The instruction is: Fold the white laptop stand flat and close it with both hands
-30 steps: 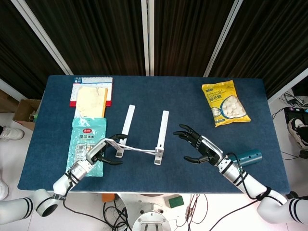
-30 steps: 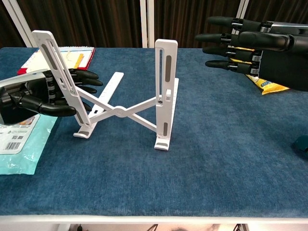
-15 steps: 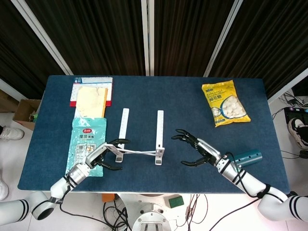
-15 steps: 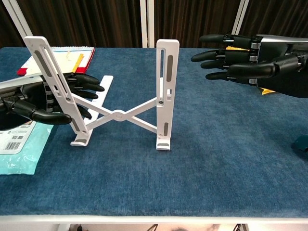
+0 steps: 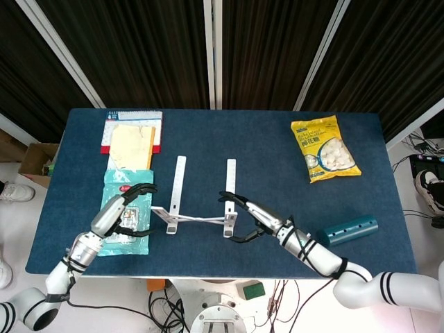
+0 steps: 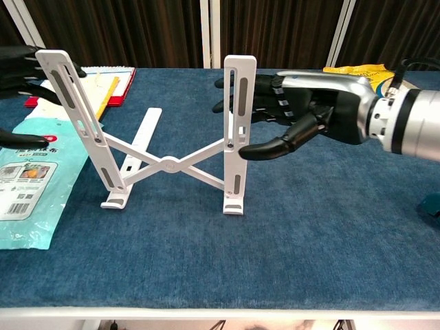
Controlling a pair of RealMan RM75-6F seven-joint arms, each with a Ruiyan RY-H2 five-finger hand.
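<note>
Chest view: the white laptop stand [image 6: 165, 130] sits unfolded near the middle of the blue table [image 6: 289, 234], both slotted uprights raised and joined by the crossed struts. The right hand [image 6: 302, 113] reaches the right upright with fingers spread, the thumb tip touching or just short of its outer face and the other fingers reaching behind it; nothing is gripped. The left hand [image 5: 128, 208] hovers beside the left upright, fingertips reaching behind it, fingers apart and lightly curled, holding nothing.

With the left hand not gripping the stand, a sideways push would probably slide or tip the whole frame instead of closing the struts, since the left upright has no brace. Fingers set around the slotted upright might also be caught as the parts fold together.

In the head view, a pale green packet of cleaning cloths lies just under the left hand, and a careless reach might drag it along. Behind it lie a red-edged booklet [image 5: 132, 132] with a cream sheet on top. A yellow bag of sweets [image 5: 325, 148] lies at the far right, and a teal cylinder [image 5: 346, 230] rests beside the right forearm, where a sweep of that arm might set it rolling.
</note>
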